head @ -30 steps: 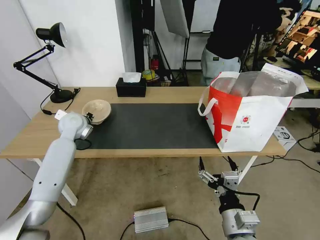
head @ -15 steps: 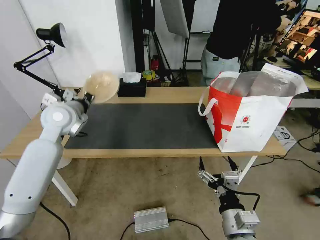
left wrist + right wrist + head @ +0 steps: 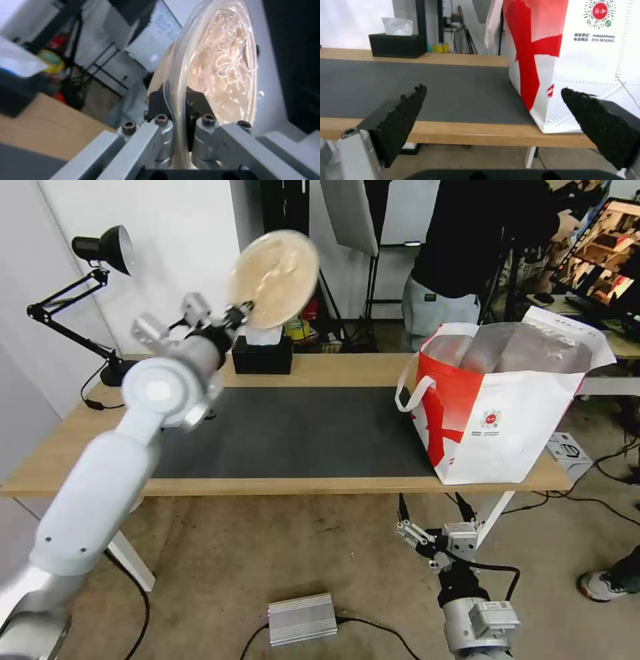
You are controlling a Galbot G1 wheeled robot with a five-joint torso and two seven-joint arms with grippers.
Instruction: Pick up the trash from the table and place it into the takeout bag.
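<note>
Head view: my left gripper [image 3: 241,311] pinches the beige pulp-fibre bowl [image 3: 275,279] by its rim | risen off the light-wood table [image 3: 347,368], now airborne | white-and-red takeout bag [image 3: 497,413] well apart | right gripper [image 3: 433,521] spread, parked low.

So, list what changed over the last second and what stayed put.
The left pincer, shut on the beige bowl's rim, lifted it off the table and swung it up and toward the takeout bag; it now hangs tilted above the tissue box. The right pincer stayed open below the table edge; bag and lamp unmoved.
</note>
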